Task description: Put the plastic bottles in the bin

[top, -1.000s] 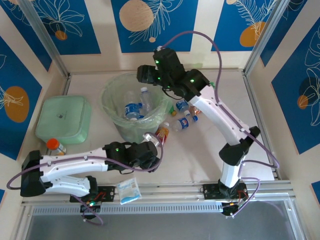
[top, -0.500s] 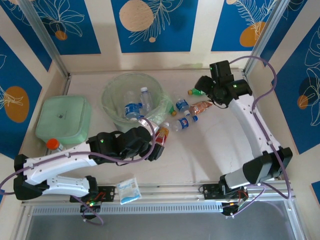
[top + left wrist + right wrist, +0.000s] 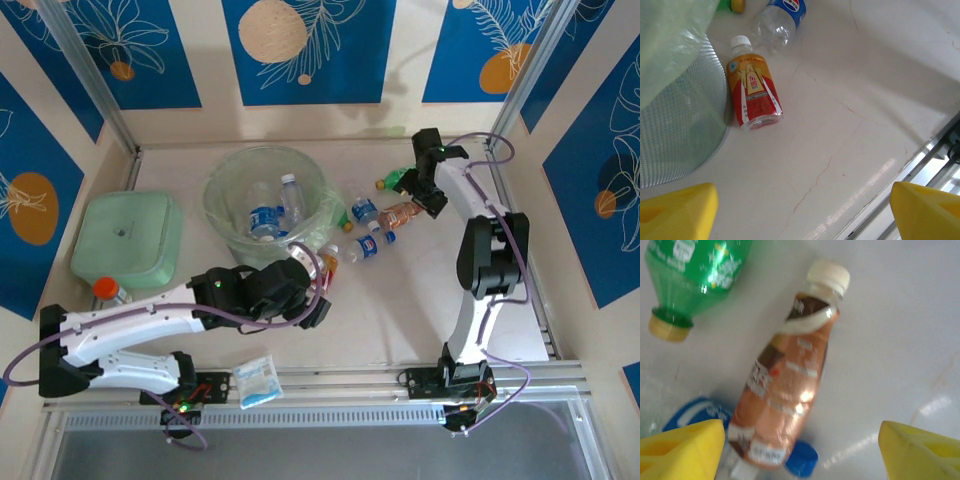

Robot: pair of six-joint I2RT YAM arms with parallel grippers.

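Both sides are at the pick-up step. The left tool (image 3: 800, 212) hangs wide and empty over the worktop (image 3: 865, 100). The red bottle (image 3: 753, 90) lies ahead of it, cap toward 12 o'clock, just beside the bin (image 3: 675, 130) wall and perhaps touching it. The right tool (image 3: 800, 450) is also wide and holds nothing. It is poised above the brown bottle (image 3: 785, 395), whose cap points to 1 o'clock. A green bottle (image 3: 695, 262) lies at the brown one's 11 o'clock.

Next, I judge, each tool must drop lower, straddle its bottle across the body, and close. The red bottle sits tight to the bin, so the inner finger has little room. The brown bottle's base is against a blue-capped bottle (image 3: 802, 460), so it may roll or drag that one along.

The top view adds what the wrist views lack. The bin, at the worktop's 11 o'clock, already holds at least 2 bottles (image 3: 265, 220), and 2 clear bottles (image 3: 368, 245) lie loose at its 4 o'clock. The wrist views show the finger spacing and each bottle's heading.
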